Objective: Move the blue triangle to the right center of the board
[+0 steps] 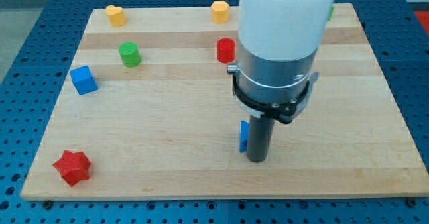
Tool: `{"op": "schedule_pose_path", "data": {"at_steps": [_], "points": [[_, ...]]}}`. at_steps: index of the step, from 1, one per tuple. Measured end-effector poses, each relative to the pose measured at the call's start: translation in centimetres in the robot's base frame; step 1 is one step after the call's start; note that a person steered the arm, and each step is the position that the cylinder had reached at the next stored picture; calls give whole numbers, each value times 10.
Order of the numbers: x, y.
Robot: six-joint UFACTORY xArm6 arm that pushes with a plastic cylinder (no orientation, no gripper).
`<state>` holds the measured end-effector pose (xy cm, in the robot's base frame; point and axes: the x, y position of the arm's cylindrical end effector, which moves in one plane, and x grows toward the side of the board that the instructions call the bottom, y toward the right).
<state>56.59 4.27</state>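
Observation:
A small blue block (244, 136), mostly hidden behind my rod, shows as a narrow sliver at the board's lower middle; its shape cannot be made out. My tip (257, 159) rests on the wooden board (167, 130) right against the blue sliver's right side. The arm's white and grey body fills the view's top centre and hides the board behind it.
A blue cube (84, 80) sits at the left. A red star (72, 168) lies at the lower left. A green cylinder (129, 54), a red cylinder (226, 50), a yellow block (116, 15) and an orange block (220, 12) lie along the top. A green scrap (331, 12) peeks beside the arm.

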Motion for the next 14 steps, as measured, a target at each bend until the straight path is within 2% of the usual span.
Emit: {"op": "schedule_pose_path", "data": {"at_steps": [2, 4, 9, 12, 14], "points": [[-6, -20], [-40, -21], [-44, -63], [-60, -8], [-100, -5]]}}
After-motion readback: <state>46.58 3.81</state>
